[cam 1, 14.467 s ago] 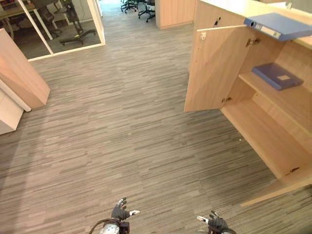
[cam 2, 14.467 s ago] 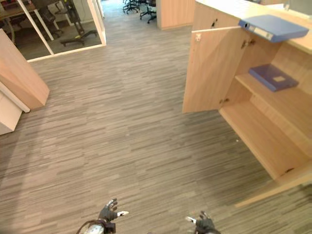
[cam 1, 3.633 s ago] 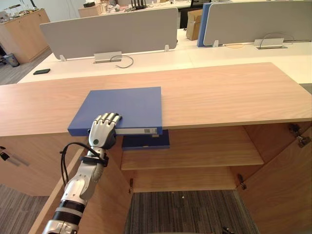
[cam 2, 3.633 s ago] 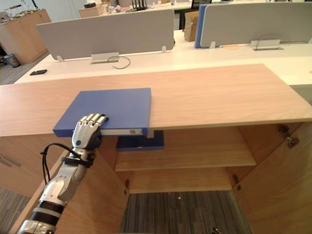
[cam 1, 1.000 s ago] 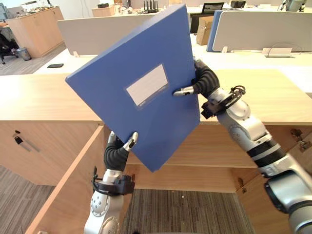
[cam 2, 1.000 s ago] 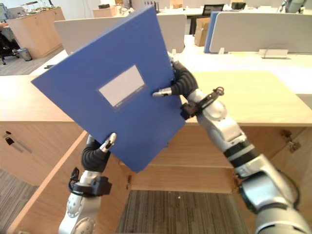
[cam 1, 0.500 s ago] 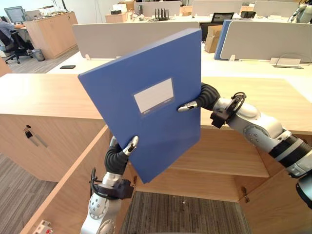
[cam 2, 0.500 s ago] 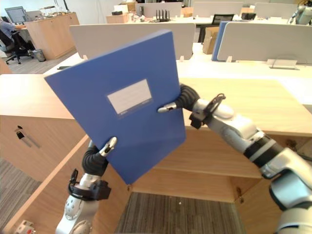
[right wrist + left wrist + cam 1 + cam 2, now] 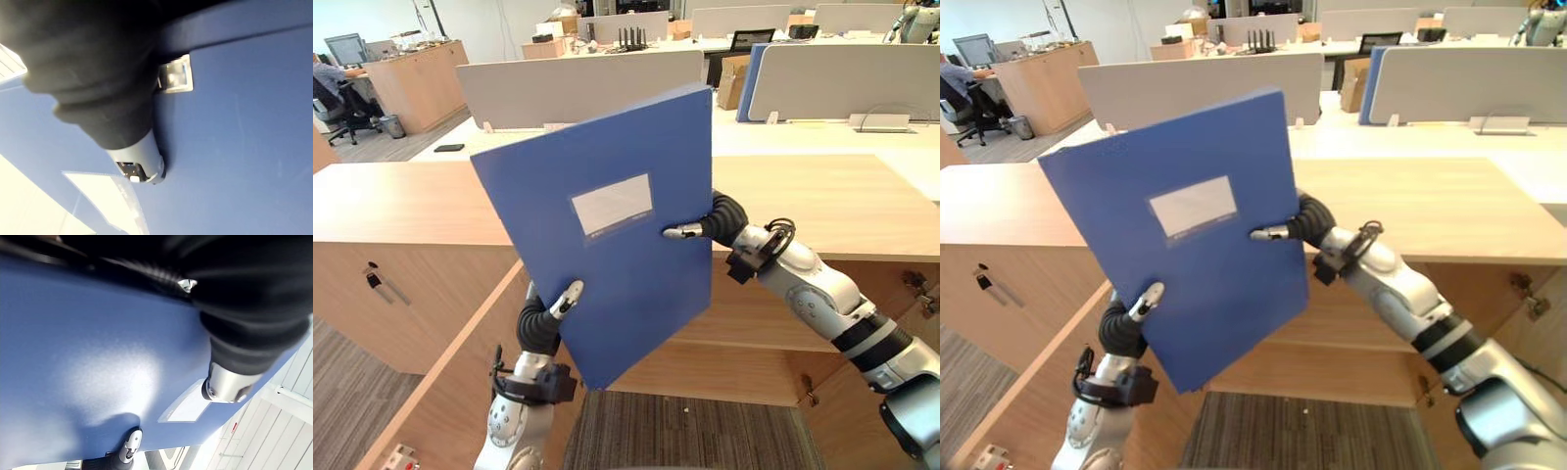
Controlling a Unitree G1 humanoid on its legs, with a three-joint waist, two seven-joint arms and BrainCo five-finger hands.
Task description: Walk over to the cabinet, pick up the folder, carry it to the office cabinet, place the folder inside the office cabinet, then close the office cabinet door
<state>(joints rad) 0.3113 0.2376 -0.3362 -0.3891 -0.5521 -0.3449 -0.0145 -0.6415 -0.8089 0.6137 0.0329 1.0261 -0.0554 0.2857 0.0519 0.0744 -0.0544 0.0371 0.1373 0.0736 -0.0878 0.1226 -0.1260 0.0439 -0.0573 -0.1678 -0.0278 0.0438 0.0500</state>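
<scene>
The left hand point(image 9: 540, 323) is clamped on the folder's seven o'clock corner, thumb pressed to the front cover, the other fingers hidden behind it. The folder point(image 9: 607, 196), seen flat on the worktop point(image 9: 401, 201) seconds ago, is now held upright and clear of it. Its three o'clock edge is pinched by the right hand point(image 9: 720, 217). The pick-up is judged complete. Placement behind the open cabinet door point(image 9: 450, 377) remains to be done.
</scene>
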